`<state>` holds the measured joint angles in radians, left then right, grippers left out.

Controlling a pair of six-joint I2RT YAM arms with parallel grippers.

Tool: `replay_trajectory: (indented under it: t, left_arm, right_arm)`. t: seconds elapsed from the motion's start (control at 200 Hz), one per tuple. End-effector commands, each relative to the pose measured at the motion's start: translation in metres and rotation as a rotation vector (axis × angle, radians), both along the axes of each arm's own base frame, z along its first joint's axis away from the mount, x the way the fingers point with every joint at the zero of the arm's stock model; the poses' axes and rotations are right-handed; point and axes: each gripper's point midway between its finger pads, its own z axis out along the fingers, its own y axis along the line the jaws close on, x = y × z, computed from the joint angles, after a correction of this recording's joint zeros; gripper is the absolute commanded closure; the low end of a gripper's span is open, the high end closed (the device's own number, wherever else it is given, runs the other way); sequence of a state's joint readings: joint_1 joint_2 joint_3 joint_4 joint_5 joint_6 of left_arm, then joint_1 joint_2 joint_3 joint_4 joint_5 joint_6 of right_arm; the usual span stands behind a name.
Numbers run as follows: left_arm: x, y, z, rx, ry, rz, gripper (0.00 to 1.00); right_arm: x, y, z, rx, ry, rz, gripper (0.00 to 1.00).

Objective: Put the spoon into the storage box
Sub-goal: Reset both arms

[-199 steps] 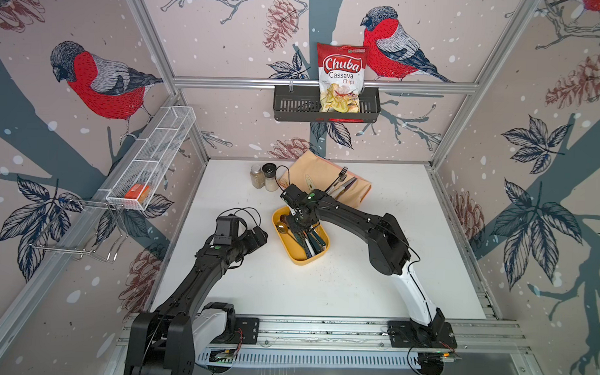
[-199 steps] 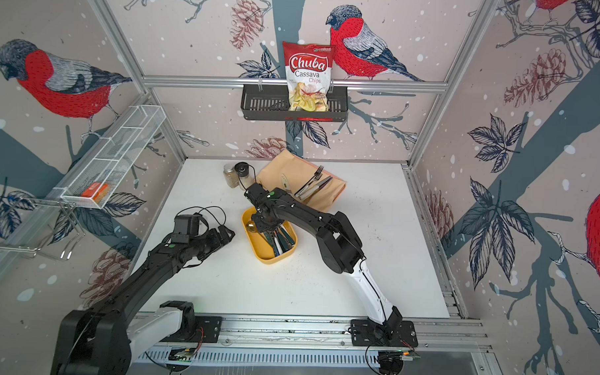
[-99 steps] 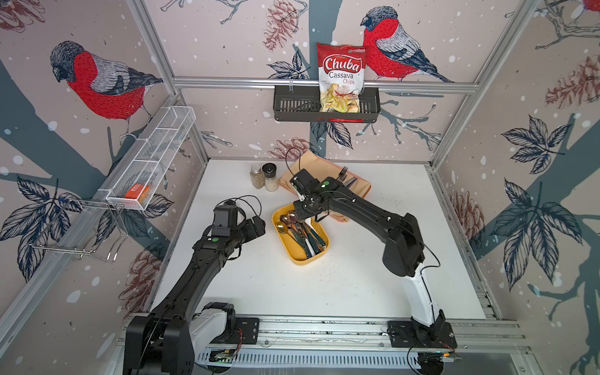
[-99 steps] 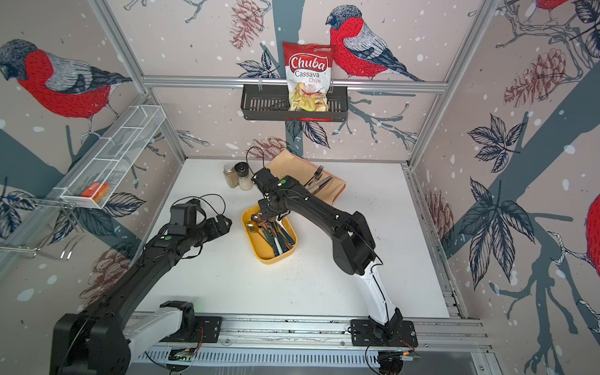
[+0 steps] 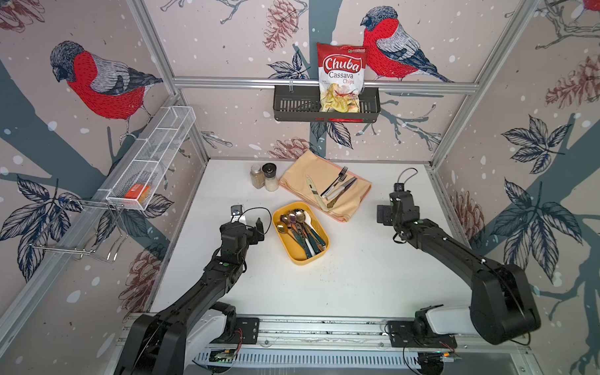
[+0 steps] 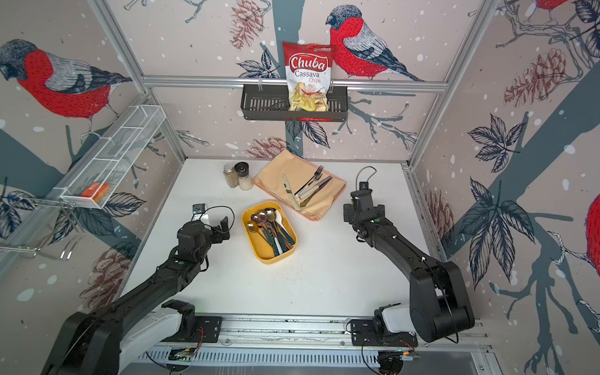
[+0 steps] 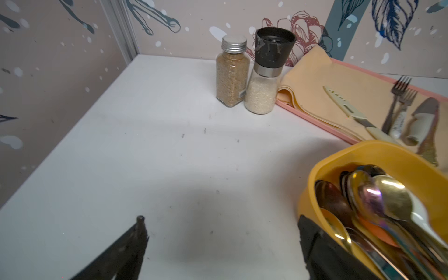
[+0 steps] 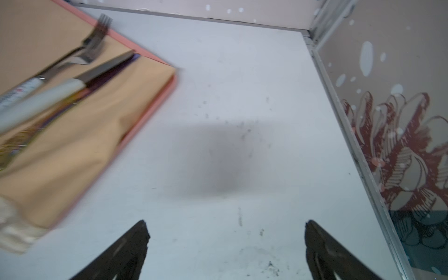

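The yellow storage box [image 5: 303, 262] [image 6: 269, 261] lies mid-table with several spoons [image 5: 292, 217] [image 6: 261, 218] in it, bowls toward the back. In the left wrist view the box rim [image 7: 378, 148] and spoons [image 7: 383, 194] fill the corner. My left gripper [image 5: 247, 221] [image 6: 212, 219] [image 7: 221, 219] stands open and empty just left of the box, one finger [image 7: 315, 242] beside its wall. My right gripper [image 5: 397, 212] [image 6: 363, 208] [image 8: 226, 221] is open and empty over bare table, well right of the box.
A tan cloth [image 5: 302, 174] [image 8: 72, 150] behind the box carries forks [image 5: 336, 179] and knives [image 5: 314, 192]. A spice jar [image 5: 256, 176] and a grinder [image 5: 269, 177] stand at the back left. A black shelf basket [image 5: 294, 105] holds a chips bag; a white mesh basket [image 5: 152, 162] hangs left.
My right gripper has opened wide, risen from over the storage box and swung far to the right, past the cloth. The left gripper has edged slightly toward the back.
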<state>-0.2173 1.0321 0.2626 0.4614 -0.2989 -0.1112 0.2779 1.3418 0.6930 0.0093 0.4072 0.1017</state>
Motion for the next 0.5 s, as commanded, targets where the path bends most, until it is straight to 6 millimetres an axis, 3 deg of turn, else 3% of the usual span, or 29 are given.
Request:
replay_trajectory:
  t: [0.0,0.13,0.26,0.4,0.44,0.495]
  left_arm:
    - [0.016,0.025,0.046,0.118,-0.227,0.136,0.02]
    - [0.022,0.029,0.035,0.105,-0.277,0.139,0.02]
    - [0.029,0.045,0.034,0.086,-0.320,0.176,0.04]
    - [0.030,0.052,0.018,0.041,-0.334,0.168,0.03]
    - [0.031,0.053,0.018,0.049,-0.348,0.167,0.04]
    - [0.035,0.049,0.015,0.046,-0.327,0.145,0.04]
  right_arm:
    - [0.018,-0.032,0.042,0.118,-0.361,-0.056,0.00]
    - [0.005,-0.056,0.039,0.177,-0.506,-0.079,0.00]
    - [0.000,-0.067,0.028,0.163,-0.567,-0.073,0.00]
    - [-0.013,-0.046,0.018,0.181,-0.623,0.069,0.00]
    - [-0.018,-0.042,0.027,0.175,-0.688,0.093,0.00]
    - [-0.014,-0.036,0.018,0.174,-0.621,0.125,0.00]
